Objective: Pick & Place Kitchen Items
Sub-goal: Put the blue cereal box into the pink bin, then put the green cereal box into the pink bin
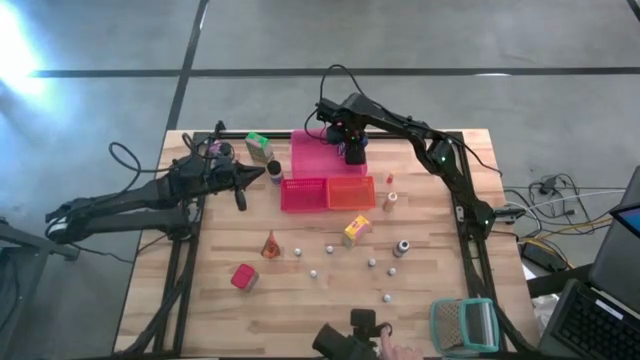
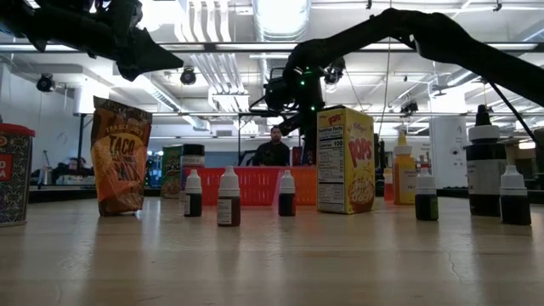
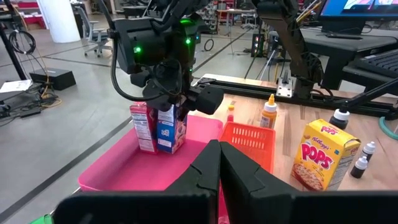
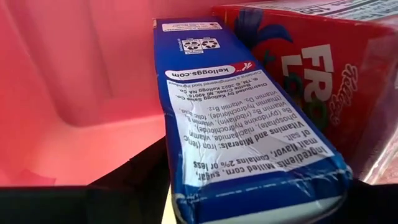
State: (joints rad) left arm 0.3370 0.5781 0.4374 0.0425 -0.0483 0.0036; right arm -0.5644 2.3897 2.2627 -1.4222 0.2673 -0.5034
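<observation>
Gripping a blue cereal carton (image 4: 249, 124) between dark fingers (image 4: 134, 171), right gripper (image 3: 171, 99) over the pink tray (image 3: 118, 171) at the far middle of the table (image 1: 300, 300). Carton upright in the left wrist view (image 3: 166, 127), base at or just above the tray floor; cannot tell whether touching. Pressed side by side against a red cereal carton (image 4: 323, 68), also standing in the pink tray (image 3: 144, 126). From above, both mostly hidden under the right gripper (image 1: 353, 140).

Hovering clenched, fingertips together, left gripper (image 1: 268, 175) at the far left of the table, pointed toward the trays, holding nothing. Just beyond it a green carton (image 1: 258, 142) near the far edge.

Sitting in front of the pink tray, side by side: a red mesh basket (image 1: 304, 193) and an orange mesh basket (image 1: 350, 191). Just right of the orange one, two small orange-capped bottles (image 1: 390, 198).

Standing mid-table, a yellow Pops carton (image 1: 356, 230). Left of it a taco bag (image 1: 270, 245), and nearer the front left a red can (image 1: 243, 277). Scattered between and around these, several tiny dark bottles with white caps (image 1: 313, 273), plus a taller dark bottle (image 1: 401, 247) to the right.

Resting at the front right corner, a teal-framed mesh thing (image 1: 463, 325).
</observation>
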